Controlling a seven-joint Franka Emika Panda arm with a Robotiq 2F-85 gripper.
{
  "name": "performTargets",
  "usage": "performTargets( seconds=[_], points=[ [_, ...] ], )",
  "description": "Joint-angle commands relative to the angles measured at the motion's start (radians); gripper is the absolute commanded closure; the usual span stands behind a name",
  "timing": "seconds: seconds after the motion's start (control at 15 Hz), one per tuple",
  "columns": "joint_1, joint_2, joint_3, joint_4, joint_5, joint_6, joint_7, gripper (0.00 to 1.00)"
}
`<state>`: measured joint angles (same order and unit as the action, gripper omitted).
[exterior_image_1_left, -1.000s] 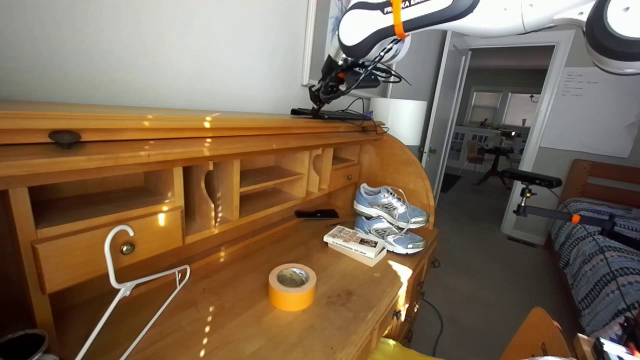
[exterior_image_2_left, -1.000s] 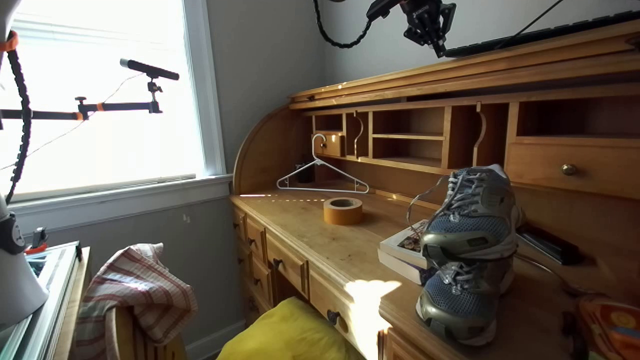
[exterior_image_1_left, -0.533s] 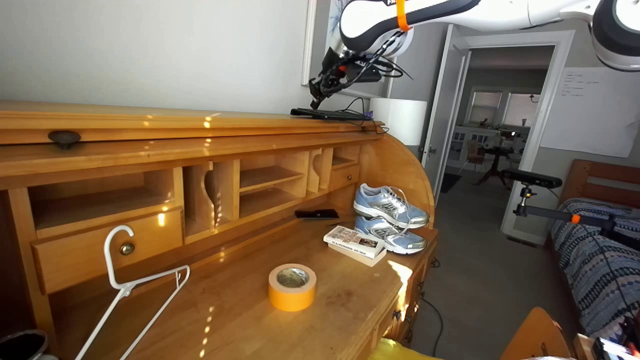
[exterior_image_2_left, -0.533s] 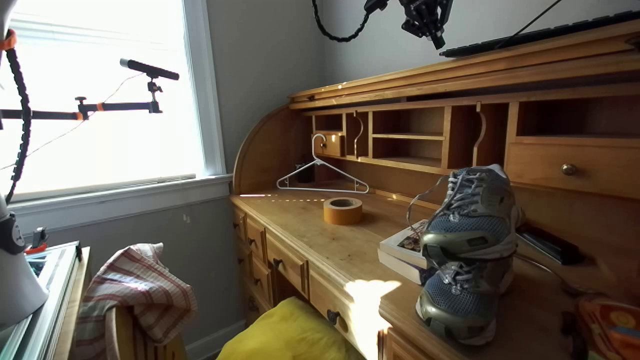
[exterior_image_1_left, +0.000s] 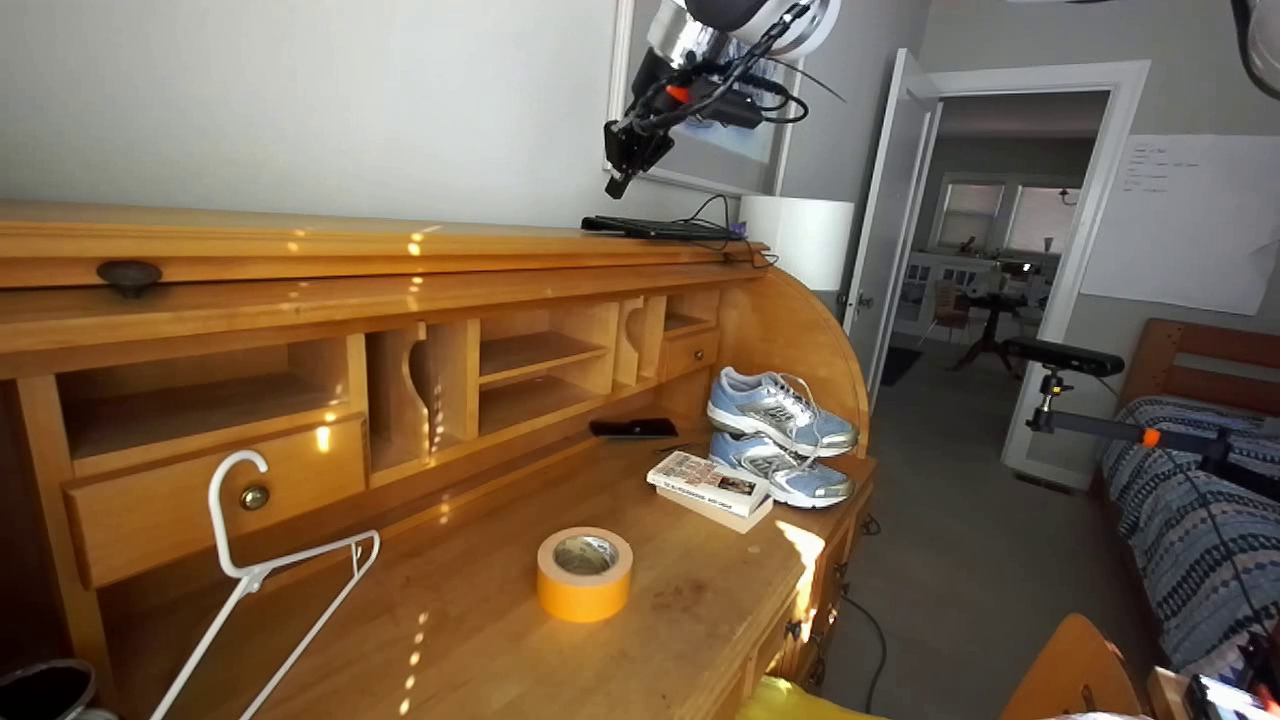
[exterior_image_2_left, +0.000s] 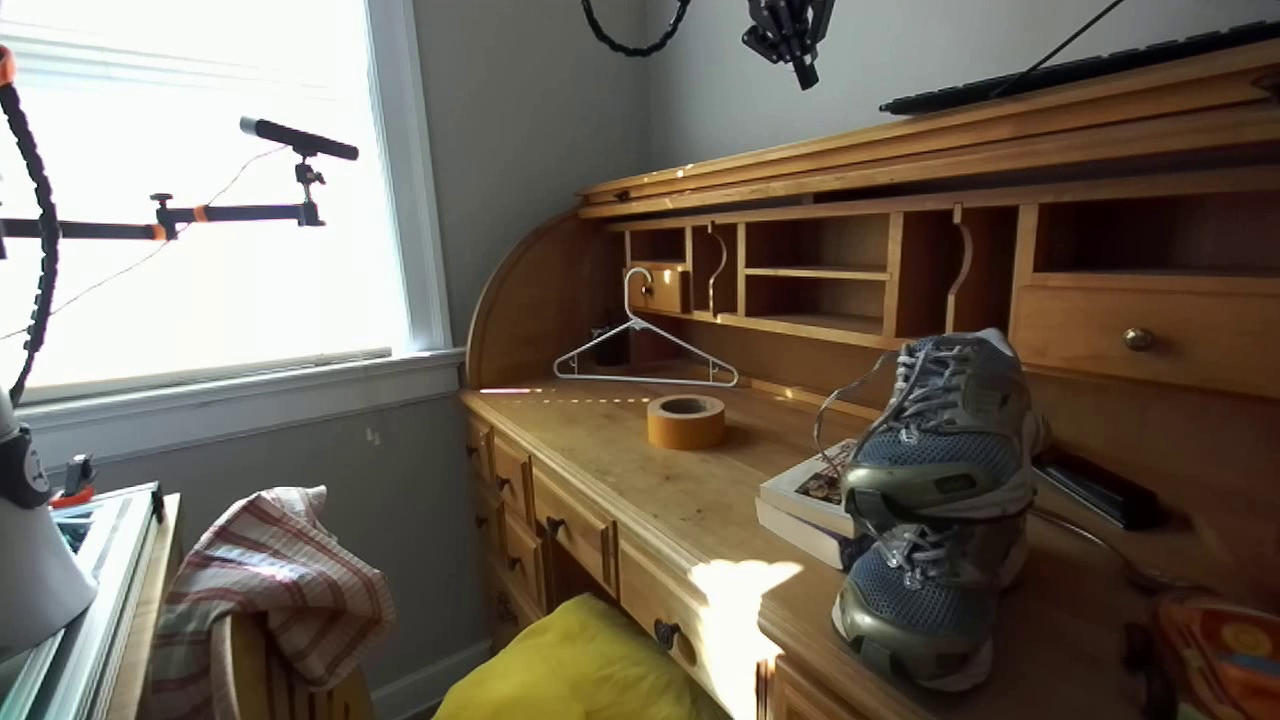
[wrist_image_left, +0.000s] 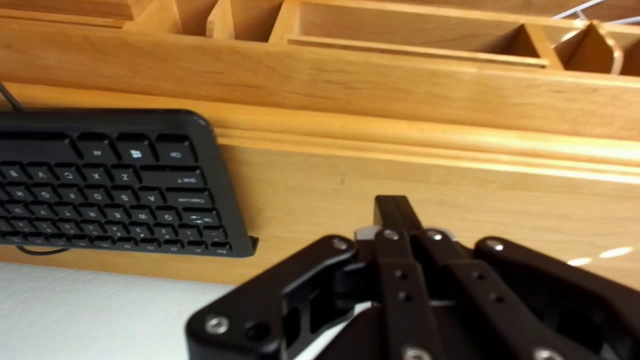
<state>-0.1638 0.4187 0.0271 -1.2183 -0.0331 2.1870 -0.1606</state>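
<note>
My gripper (wrist_image_left: 397, 212) is shut, its black fingertips pressed together with nothing between them. It hangs in the air above the roll-top desk's top board (wrist_image_left: 450, 200), tilted downward. In the exterior views it shows near the top edge (exterior_image_1_left: 616, 185) (exterior_image_2_left: 806, 75). The black keyboard (wrist_image_left: 100, 182) is nearest to it, lying on the top board to the left of the fingers in the wrist view, apart from them. The keyboard also shows edge-on in both exterior views (exterior_image_1_left: 650, 229) (exterior_image_2_left: 1080, 72). The gripper touches nothing.
On the lower desktop are a white hanger (exterior_image_1_left: 252, 577), a tape roll (exterior_image_1_left: 585, 598), books (exterior_image_1_left: 710, 485), stacked shoes (exterior_image_1_left: 785, 420) and a flat black object (exterior_image_1_left: 634, 428). A white lampshade (exterior_image_1_left: 800, 240) and framed picture (exterior_image_1_left: 750, 150) stand near the arm. A keyboard cable (exterior_image_1_left: 715, 205) rises behind.
My gripper has lifted up from beside the keyboard's end and moved sideways, away from it. The keyboard and the desk objects have not moved.
</note>
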Motion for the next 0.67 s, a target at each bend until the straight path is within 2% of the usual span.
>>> performTargets(
  seconds=[0.0,0.07,0.2,0.4,0.47,0.6],
  points=[
    [0.004,-0.112,0.028,-0.140,0.027,-0.077,-0.017,0.87],
    [0.006,-0.135,0.034,-0.173,0.022,-0.096,-0.013,0.67],
    [0.007,-0.170,0.042,-0.220,0.018,-0.140,-0.024,0.51],
    [-0.015,-0.212,0.060,-0.281,0.067,-0.170,-0.107,0.27],
    [0.010,-0.221,0.016,-0.294,0.081,-0.182,-0.118,0.21],
    [0.000,-0.237,-0.005,-0.318,0.107,-0.215,-0.142,0.05]
  ],
)
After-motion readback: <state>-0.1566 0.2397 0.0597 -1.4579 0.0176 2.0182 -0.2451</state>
